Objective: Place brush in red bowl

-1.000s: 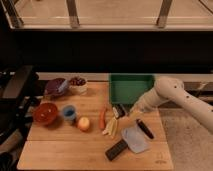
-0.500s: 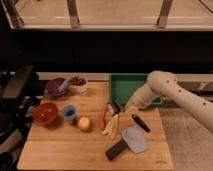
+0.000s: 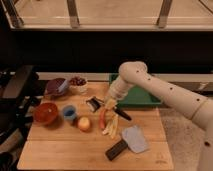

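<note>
One arm (image 3: 165, 95) stretches in from the right, its hand (image 3: 110, 103) low over the wooden desk (image 3: 65, 150), right at the brush (image 3: 123, 115); the hand is pinching the brush; the brush is held near the middle of the desk, dark head to the left, thin black handle slanting down to the right, just in front of the green tray (image 3: 142, 97); the red bowl (image 3: 45, 113) sits well apart at the left, beside a blue cup (image 3: 69, 112); a cleaver (image 3: 131, 140) lies nearer the front edge; a purple bowl (image 3: 55, 86) stands at the back left.
</note>
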